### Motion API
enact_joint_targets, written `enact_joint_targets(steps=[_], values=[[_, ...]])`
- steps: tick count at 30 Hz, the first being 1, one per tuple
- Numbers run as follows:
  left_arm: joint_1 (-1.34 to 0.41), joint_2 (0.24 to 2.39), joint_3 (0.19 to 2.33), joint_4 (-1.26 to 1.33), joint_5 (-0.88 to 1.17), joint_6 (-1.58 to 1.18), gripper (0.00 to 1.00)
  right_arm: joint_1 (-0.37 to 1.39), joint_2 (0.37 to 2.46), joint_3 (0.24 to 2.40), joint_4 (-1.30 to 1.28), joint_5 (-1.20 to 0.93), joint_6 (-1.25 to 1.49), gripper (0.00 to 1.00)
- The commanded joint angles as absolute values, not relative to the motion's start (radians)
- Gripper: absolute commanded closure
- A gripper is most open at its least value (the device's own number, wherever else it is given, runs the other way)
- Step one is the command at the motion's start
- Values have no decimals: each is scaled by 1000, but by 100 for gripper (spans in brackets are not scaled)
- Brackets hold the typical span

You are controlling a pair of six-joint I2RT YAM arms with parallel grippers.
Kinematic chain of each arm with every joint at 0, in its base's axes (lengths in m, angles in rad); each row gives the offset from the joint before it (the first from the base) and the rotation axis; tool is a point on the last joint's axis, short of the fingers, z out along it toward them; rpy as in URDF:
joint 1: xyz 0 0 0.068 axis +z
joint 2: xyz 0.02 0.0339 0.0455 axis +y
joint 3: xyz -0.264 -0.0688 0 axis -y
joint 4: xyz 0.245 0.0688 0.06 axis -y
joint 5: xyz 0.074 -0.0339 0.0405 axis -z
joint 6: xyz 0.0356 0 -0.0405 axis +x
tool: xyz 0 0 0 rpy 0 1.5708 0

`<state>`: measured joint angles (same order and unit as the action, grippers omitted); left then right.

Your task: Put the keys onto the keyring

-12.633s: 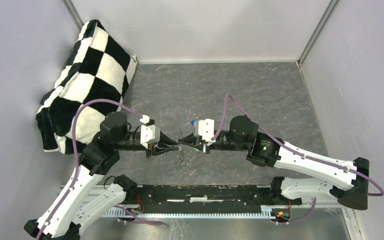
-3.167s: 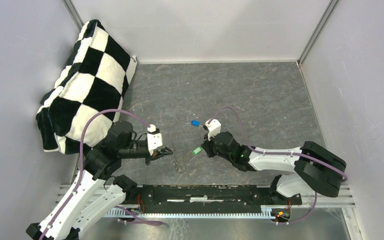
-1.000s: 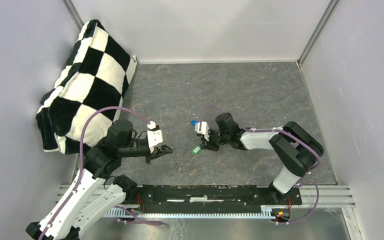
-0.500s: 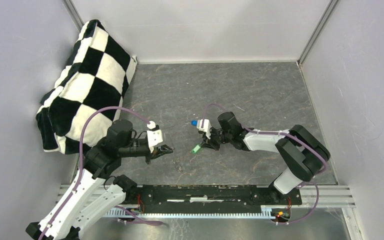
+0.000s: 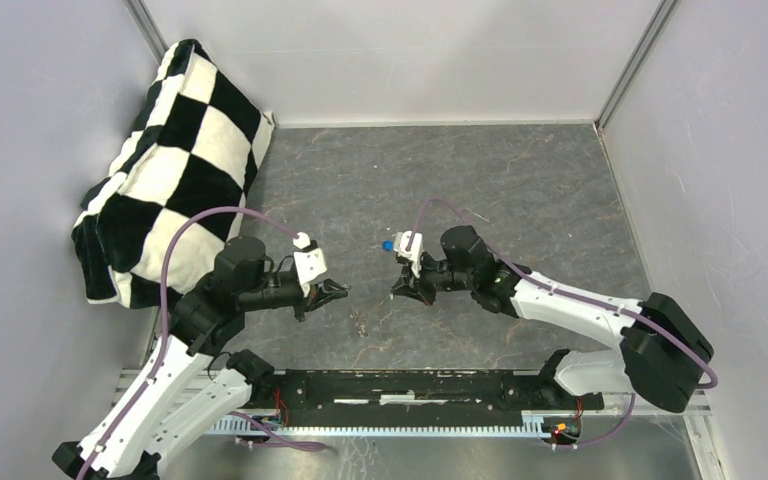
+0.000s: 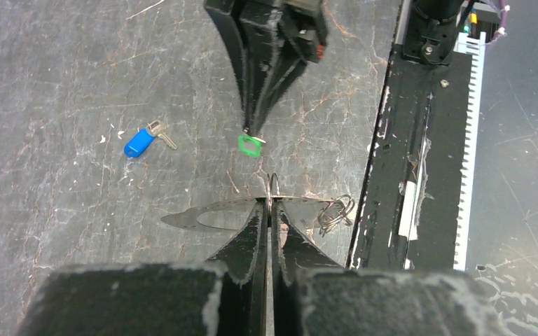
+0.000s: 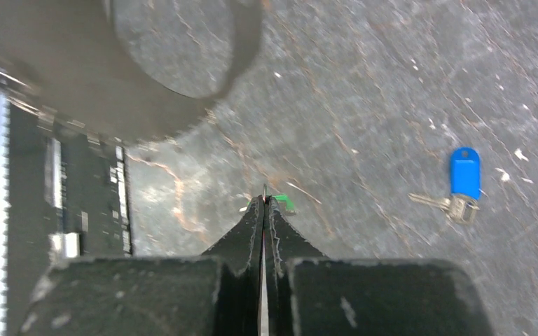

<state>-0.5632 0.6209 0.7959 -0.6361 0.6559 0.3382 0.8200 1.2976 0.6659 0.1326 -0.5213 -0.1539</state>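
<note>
While right pincer [image 6: 255,130] grips green key [image 6: 250,145] | left pincer [image 6: 272,208] pinches keyring [image 6: 272,184]

Seen from above, soft, even, bright light falls over the black base rail [image 5: 410,390]. Shadows beyond it are faint and everything is in focus. A pale strip [image 5: 380,427] on the rail's near side looks washed out.

In my left wrist view, the floor [image 6: 77,84] left of the rail is crisp and its scratches catch light. The body of the left gripper [image 6: 272,203], nearest the lens, is a soft blur.

My right wrist view is smeared. The rail streaks, and a large grey shape [image 7: 175,63] above it is out of focus. The blue key [image 7: 464,175], well right of the rail, is fairly readable.
</note>
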Motion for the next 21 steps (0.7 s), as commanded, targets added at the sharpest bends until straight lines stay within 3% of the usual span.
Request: enact_joint_targets(steps=[1, 12, 21], values=[[-567, 639, 781, -547, 614, 266, 98, 914, 1240, 767, 27, -435, -33, 100], [-566, 626, 740, -486, 501, 265, 98, 1003, 1039, 724, 210, -357, 189, 100], [-567, 601, 723, -428, 401, 225, 98, 1063, 1205, 966, 48, -201, 232, 100]])
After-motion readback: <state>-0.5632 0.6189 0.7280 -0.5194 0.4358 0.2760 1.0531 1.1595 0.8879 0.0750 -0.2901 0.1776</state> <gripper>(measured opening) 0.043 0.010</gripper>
